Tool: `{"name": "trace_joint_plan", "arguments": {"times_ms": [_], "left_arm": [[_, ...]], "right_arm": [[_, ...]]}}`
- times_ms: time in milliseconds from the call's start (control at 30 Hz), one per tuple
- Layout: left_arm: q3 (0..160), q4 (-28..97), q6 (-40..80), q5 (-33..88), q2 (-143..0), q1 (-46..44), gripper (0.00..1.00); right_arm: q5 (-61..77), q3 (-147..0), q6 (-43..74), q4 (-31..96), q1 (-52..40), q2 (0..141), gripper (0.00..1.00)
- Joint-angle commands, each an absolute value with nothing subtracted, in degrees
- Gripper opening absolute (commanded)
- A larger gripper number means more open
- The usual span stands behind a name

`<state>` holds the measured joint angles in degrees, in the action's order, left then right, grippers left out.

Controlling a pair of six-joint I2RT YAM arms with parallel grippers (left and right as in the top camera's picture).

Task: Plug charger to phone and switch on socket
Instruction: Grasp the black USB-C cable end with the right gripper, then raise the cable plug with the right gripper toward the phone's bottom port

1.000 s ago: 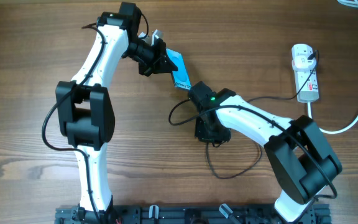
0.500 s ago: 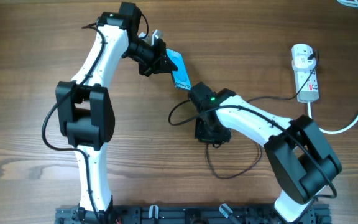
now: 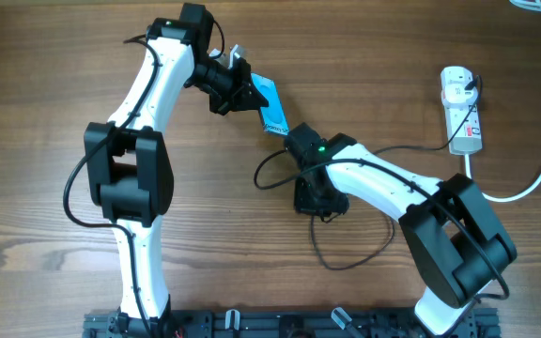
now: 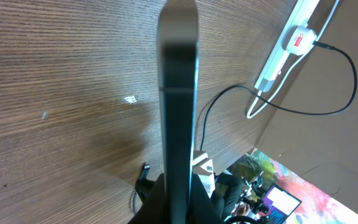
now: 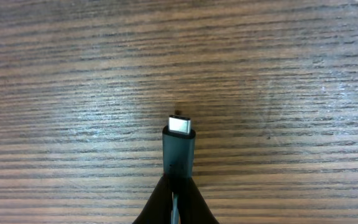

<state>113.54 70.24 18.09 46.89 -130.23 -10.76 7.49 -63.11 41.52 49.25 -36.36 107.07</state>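
Hardly anything shifts in the overhead view over the last second; both arms sit where they were. The one real change is your right gripper (image 5: 176,198); its fingers have finished pinching shut on the charger (image 5: 179,144), metal tip poking out over the table (image 5: 55,74). So the plug looks secured, and I'd guess lining it up with the port comes next. Your left gripper (image 3: 244,92) is clamped on the phone (image 3: 272,105), just up-left of the right wrist; the socket (image 3: 462,111) lies well apart near the right edge, not yet reached. No bins or trays anywhere, so nothing's sitting inside anything.
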Motion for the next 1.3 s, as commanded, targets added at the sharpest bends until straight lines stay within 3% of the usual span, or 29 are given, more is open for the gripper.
{"name": "trace_joint_plan", "arguments": {"times_ms": [0, 100, 200, 300, 467, 667, 833, 1067, 1267], "left_arm": [[114.7, 68.6, 17.3, 52.1, -129.8, -10.4, 0.04], [114.7, 63.4, 17.3, 61.3, -127.6, -9.3, 0.04], [114.7, 60.6, 17.3, 57.3, -122.3, -8.9, 0.04], [114.7, 60.6, 17.3, 47.5, -114.0, -9.6, 0.04], [114.7, 61.0, 17.3, 41.5, -103.4, -9.5, 0.04], [114.7, 67.0, 15.6, 41.9, -95.3, -10.7, 0.04], [114.7, 72.1, 4.9, 45.6, -93.2, -11.0, 0.04], [114.7, 72.2, 1.5, 56.4, -93.2, -11.0, 0.04], [114.7, 71.5, 1.5, 56.5, -93.2, -11.0, 0.04]], "right_arm": [[9.0, -65.7, 37.5, 52.0, -36.8, 106.9, 0.04], [10.3, -70.0, 31.7, 56.8, -36.7, 102.7, 0.04], [17.9, -75.0, 19.2, 61.6, -36.7, 95.4, 0.04], [18.1, -78.0, 19.0, 62.8, -36.7, 87.6, 0.04], [15.7, -78.1, 18.8, 57.4, -36.7, 77.8, 0.04], [16.5, -78.1, 22.1, 53.1, -36.7, 72.8, 0.04], [21.5, -78.1, 18.4, 51.4, -36.7, 72.8, 0.04], [27.2, -78.1, 18.7, 49.9, -36.7, 72.8, 0.04], [28.6, -78.1, 19.6, 49.0, -36.8, 72.8, 0.04]]}}
